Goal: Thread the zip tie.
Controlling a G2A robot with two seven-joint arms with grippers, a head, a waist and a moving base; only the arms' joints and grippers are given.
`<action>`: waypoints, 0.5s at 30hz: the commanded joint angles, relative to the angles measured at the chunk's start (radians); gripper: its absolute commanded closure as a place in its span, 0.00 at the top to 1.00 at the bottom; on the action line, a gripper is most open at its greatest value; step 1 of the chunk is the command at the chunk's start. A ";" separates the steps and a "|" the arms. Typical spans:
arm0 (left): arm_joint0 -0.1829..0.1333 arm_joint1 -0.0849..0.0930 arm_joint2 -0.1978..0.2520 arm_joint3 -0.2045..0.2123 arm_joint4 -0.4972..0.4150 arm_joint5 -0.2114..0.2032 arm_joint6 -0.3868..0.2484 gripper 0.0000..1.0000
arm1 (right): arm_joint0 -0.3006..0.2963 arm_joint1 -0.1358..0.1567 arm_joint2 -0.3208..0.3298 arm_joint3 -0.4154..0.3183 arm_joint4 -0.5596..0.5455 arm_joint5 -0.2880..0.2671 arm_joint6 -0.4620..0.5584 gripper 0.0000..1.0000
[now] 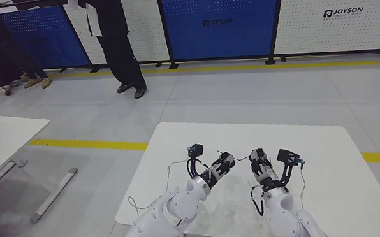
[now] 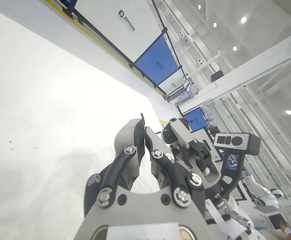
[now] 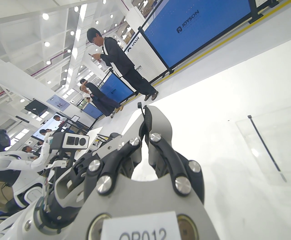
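Note:
Both grippers hover close together over the white table [image 1: 319,157]. My right gripper [image 3: 145,111] is shut on a thin black zip tie [image 3: 139,106], whose square head pokes out past the fingertips. My left gripper [image 2: 144,126] is also shut, and a short black strip end [image 2: 142,116] sticks out from between its pads. In the left wrist view the right gripper [image 2: 169,130] sits just behind, with a thin black strip [image 2: 159,131] running from it toward my left fingers. From above, the left gripper [image 1: 226,159] and right gripper [image 1: 257,156] stand a small gap apart.
A second black zip tie [image 3: 265,147] lies flat on a clear sheet [image 3: 252,159] on the table beside the right gripper. The far and right parts of the tabletop are bare. Another white table [image 1: 9,136] stands off to the left across the floor.

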 commanded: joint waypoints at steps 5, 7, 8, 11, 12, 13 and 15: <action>0.000 0.000 0.000 0.000 0.000 0.000 0.000 0.00 | -0.002 -0.002 0.002 0.002 0.001 0.001 0.004 0.00; 0.000 0.000 0.000 0.000 0.000 0.000 0.000 0.00 | -0.002 -0.003 0.001 0.003 -0.001 0.001 0.008 0.00; 0.000 0.000 0.000 0.000 0.000 0.000 0.000 0.00 | -0.001 -0.003 0.002 0.004 0.001 0.000 0.008 0.00; 0.000 0.000 0.000 0.000 0.000 0.000 0.000 0.00 | -0.001 -0.005 0.003 0.005 0.005 0.001 0.003 0.00; 0.000 0.000 0.000 0.000 0.000 0.000 0.000 0.00 | -0.001 -0.005 0.003 0.006 0.005 0.001 0.001 0.00; 0.000 0.000 0.000 0.000 0.000 0.000 0.000 0.00 | -0.001 -0.006 0.004 0.006 0.005 0.001 0.001 0.00; 0.000 0.000 0.000 0.000 0.000 0.000 0.000 0.00 | -0.001 -0.006 0.005 0.006 0.005 0.002 0.000 0.00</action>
